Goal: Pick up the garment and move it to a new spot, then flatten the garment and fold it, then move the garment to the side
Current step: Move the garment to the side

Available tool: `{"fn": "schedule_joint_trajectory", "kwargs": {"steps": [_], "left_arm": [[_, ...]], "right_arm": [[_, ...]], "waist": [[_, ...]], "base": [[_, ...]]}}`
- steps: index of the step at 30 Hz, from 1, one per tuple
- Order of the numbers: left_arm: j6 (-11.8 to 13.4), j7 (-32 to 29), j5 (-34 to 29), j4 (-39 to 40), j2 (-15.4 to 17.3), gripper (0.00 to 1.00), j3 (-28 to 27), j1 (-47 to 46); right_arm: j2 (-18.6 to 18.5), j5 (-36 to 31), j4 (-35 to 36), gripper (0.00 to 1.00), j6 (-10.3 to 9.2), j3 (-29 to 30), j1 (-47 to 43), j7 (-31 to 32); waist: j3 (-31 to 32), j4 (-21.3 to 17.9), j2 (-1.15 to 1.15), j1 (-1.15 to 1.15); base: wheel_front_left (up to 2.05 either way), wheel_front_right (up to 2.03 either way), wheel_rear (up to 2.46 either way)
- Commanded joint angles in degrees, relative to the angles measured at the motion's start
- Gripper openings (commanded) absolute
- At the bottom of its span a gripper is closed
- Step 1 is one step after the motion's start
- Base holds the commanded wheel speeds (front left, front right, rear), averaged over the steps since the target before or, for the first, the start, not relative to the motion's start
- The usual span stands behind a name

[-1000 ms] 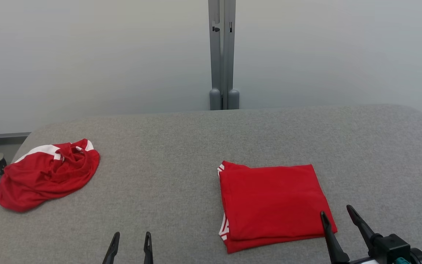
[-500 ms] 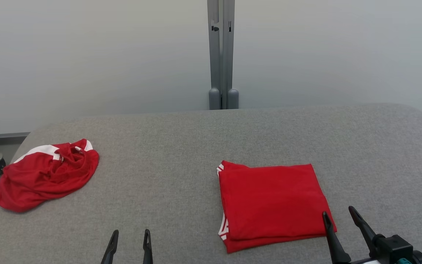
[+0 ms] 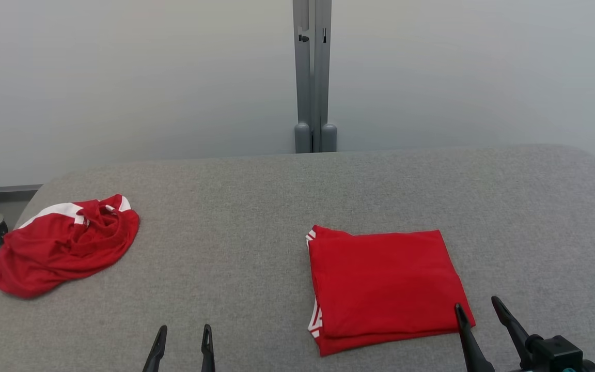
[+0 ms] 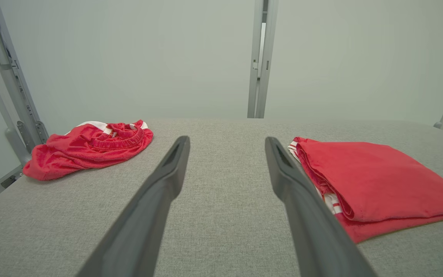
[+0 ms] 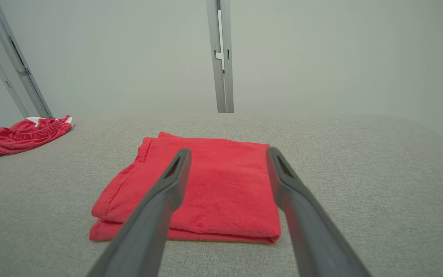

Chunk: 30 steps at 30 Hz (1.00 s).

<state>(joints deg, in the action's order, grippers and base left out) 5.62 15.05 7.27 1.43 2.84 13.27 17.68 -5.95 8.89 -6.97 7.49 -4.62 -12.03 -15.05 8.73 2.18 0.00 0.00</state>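
A red garment (image 3: 385,287) lies folded into a neat rectangle right of centre on the grey padded table (image 3: 256,206); white trim shows at its left edge. It also appears in the left wrist view (image 4: 375,184) and in the right wrist view (image 5: 206,188). My right gripper (image 3: 477,310) is open at the garment's near right corner, holding nothing; its fingers (image 5: 167,188) frame the cloth from just in front. My left gripper (image 3: 184,333) is open near the front edge, left of the garment, with bare table between its fingers (image 4: 171,169).
A second red garment with white trim (image 3: 65,245) lies crumpled at the table's far left, near the edge. A grey upright post (image 3: 314,77) stands behind the table against a pale wall. Grey rails (image 4: 10,88) rise at the left side.
My right gripper has drawn back slightly toward the lower right, away from the folded garment's corner. The left gripper and both garments stay put.
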Motion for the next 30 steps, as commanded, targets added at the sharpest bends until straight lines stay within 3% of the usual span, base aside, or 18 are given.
{"fn": "schedule_joint_trajectory", "kwargs": {"steps": [1, 8, 12, 17, 24, 30], "left_arm": [[-0.1, 0.2, 0.1, 0.0, 0.1, 1.00, -0.1, 0.2], [-0.5, 0.2, -0.7, 0.6, 0.1, 1.00, 0.7, -1.1], [-0.7, 0.2, -1.3, 1.1, 0.1, 1.00, 0.9, -2.0], [-1.0, 0.2, -1.8, 1.3, 0.1, 1.00, 1.4, -2.7], [-1.2, 0.2, -1.6, 2.0, 0.1, 1.00, 3.1, -3.9], [-1.2, 0.2, -0.7, 2.6, 0.1, 1.00, 4.6, -5.9]], "right_arm": [[0.1, 0.4, -0.2, 1.00, 0.01, 0.0, -0.7, -0.2], [-1.2, 2.3, -0.7, 1.00, 0.01, -0.6, 0.6, -0.2], [-1.6, 8.5, -2.6, 1.00, 0.01, 0.7, 2.2, -0.2], [-5.8, 18.7, -10.3, 1.00, 0.01, -2.2, 6.4, 0.3], [-14.1, 37.4, -15.3, 1.00, 0.01, -9.6, 15.5, 11.1], [-20.3, 47.6, -17.1, 1.00, 0.01, -13.7, 22.0, 21.2]], "waist": [[-0.1, -0.1, 0.00, 0.00], [-2.0, 0.0, 0.00, 0.00], [-3.6, 0.4, 0.00, 0.00], [-5.4, 0.8, 0.00, 0.00], [-7.9, 1.6, 0.00, 0.00], [-11.2, 2.8, 0.00, 0.00]], "base": [[0.00, 0.00, 0.00], [0.00, 0.00, 0.00], [0.00, 0.00, 0.00], [0.00, 0.00, 0.00], [0.00, 0.00, 0.00], [0.00, 0.00, 0.00]]}}
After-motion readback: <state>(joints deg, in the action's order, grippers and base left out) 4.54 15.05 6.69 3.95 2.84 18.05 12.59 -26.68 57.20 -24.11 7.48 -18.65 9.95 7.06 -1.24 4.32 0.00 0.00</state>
